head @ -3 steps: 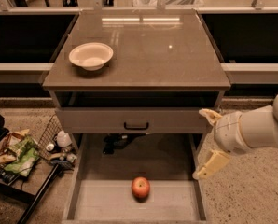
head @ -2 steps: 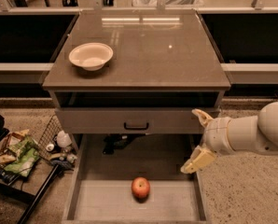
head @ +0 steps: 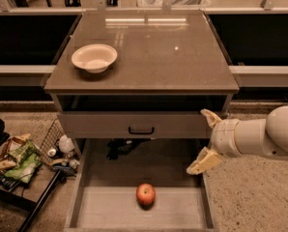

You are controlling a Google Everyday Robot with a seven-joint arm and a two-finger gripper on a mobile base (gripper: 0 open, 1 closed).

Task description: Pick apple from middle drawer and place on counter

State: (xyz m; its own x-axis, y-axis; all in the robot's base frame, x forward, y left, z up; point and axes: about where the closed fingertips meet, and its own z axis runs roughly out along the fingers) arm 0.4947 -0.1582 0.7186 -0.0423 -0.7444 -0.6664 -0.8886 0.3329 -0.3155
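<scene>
The tool (head: 198, 141), jaws spread wide, hangs at three o'clock of the middle drawer (head: 105, 211), presumably ready to straddle the apple (head: 145, 194) at its eight o'clock; the bench (head: 182, 57) waits above.

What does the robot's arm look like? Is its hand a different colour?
The arm is fat, round and smooth white, like a tube, with a ringed white wrist. The gripper, by the right wall of the middle drawer, has two pale yellow, wedge-shaped fingers. No cables or markings show.
</scene>
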